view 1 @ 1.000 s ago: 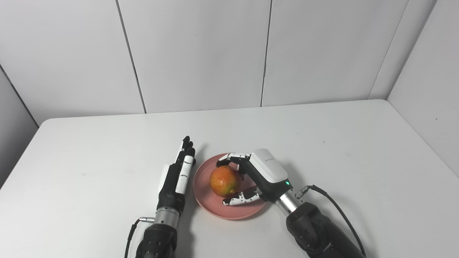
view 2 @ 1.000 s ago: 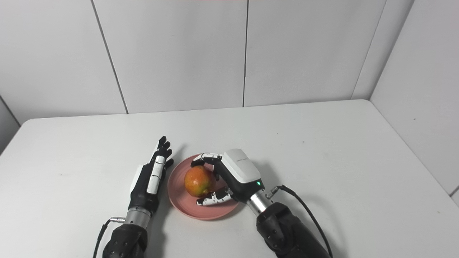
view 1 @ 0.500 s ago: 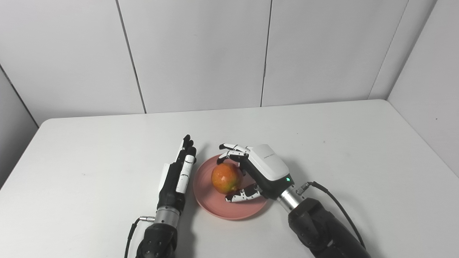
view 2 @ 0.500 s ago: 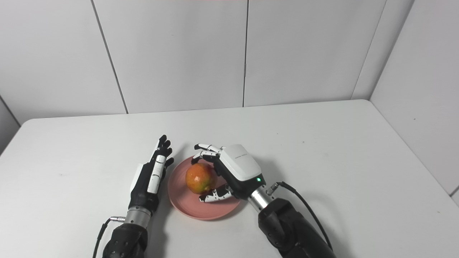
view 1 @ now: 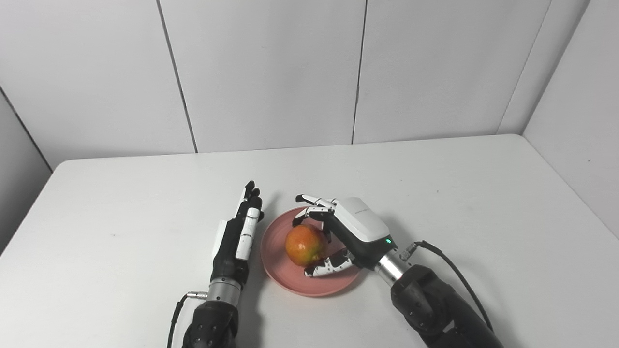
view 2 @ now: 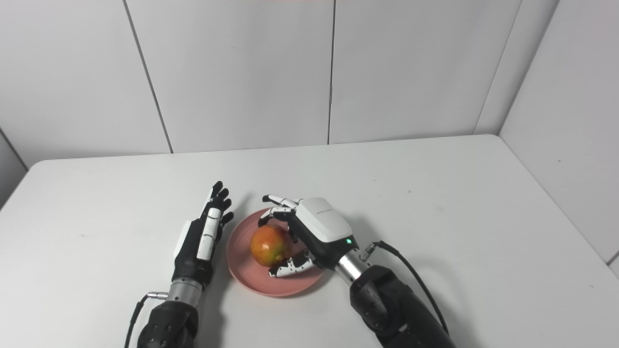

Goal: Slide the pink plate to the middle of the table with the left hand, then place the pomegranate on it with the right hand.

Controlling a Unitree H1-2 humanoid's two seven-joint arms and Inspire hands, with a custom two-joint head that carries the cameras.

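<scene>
Fruit: the round orange-red pomegranate (view 1: 303, 245) sits on the round pink plate (view 1: 279, 275), near the middle of the white table (view 1: 483, 203).
Right hand (view 1: 355, 231): fingers (view 1: 313, 201) spread loose around the fruit, not gripping.
Left hand (view 1: 238, 238): upright on its edge, fingers straight, beside the plate.

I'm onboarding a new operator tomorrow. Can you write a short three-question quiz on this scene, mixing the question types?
1. True or false: the pomegranate lies on the pink plate.
2. Which hand is cupped around the fruit? A) left hand B) right hand
3. Fill in: the left hand is held upright on its edge, just off the plate's ____ side.

Key: 1 true; 2 B, its fingers look spread rather than clamped; 3 left.
</scene>
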